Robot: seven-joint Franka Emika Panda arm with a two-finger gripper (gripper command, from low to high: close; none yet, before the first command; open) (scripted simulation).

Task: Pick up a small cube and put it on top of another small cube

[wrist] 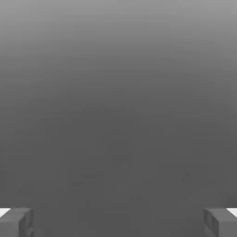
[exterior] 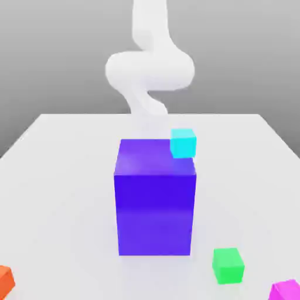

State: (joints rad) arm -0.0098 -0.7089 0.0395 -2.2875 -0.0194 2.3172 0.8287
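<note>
The small magenta-pink cube [exterior: 286, 290] lies at the table's near edge, at the exterior view's far right, partly cut off by the frame. A small green cube [exterior: 228, 265] sits just left of it and slightly farther back. A small cyan cube [exterior: 183, 143] shows at the back right corner of the big blue-violet block [exterior: 154, 205]; I cannot tell whether it rests on the block or stands behind it. The white arm [exterior: 149, 70] curls down behind the block. In the hand view my gripper [wrist: 118, 222] is open, fingertips [wrist: 16, 221] far apart, nothing between them, facing plain grey.
The tall blue-violet block stands mid-table between the arm and the near cubes. An orange cube [exterior: 4, 281] sits at the near edge on the exterior view's far left. The white table [exterior: 58, 193] spreads wide on both sides of the block.
</note>
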